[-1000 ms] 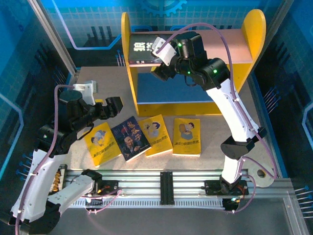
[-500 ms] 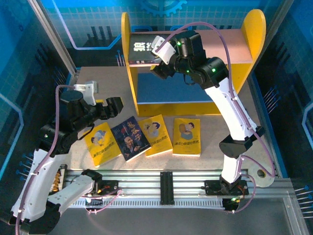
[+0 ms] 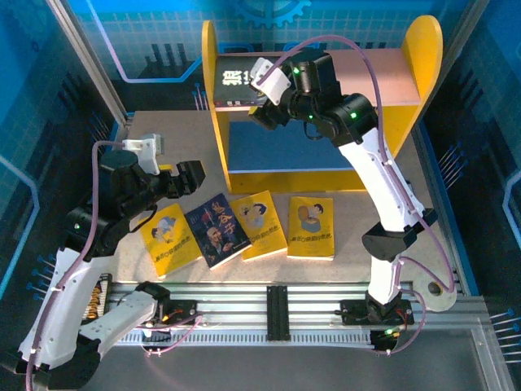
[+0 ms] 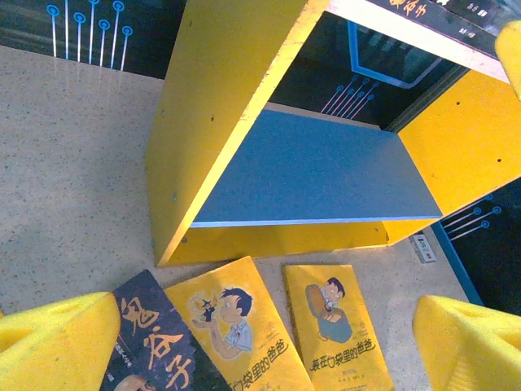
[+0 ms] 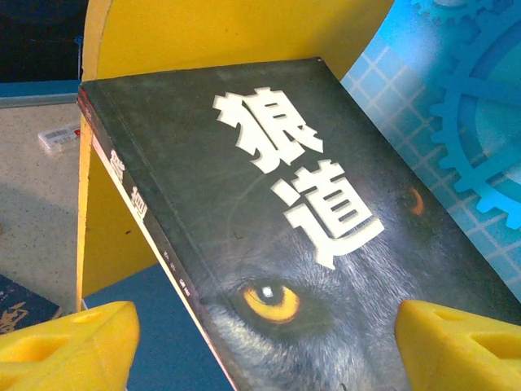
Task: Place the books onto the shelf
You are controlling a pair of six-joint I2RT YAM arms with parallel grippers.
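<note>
The shelf (image 3: 222,138) stands at the back, with yellow sides, a pink upper board and a blue lower board (image 4: 309,171). A dark wolf-cover book (image 5: 277,220) lies flat on the upper board's left end (image 3: 234,81). My right gripper (image 5: 264,350) hovers over it, open, its yellow fingers apart on either side (image 3: 262,114). On the table in front lie a yellow book (image 3: 171,236), a dark book (image 3: 216,230) and two more yellow books (image 3: 259,224) (image 3: 312,228). My left gripper (image 3: 181,181) hangs open above the left end of that row (image 4: 260,350), holding nothing.
A small white device (image 4: 423,247) lies on the table by the shelf's right foot. Another small white thing (image 5: 59,137) lies on the table left of the shelf. An aluminium rail (image 3: 277,314) runs along the near edge. Blue enclosure walls close in both sides.
My right arm has shifted slightly over the upper board. The left arm and the books on the table have stayed put.
</note>
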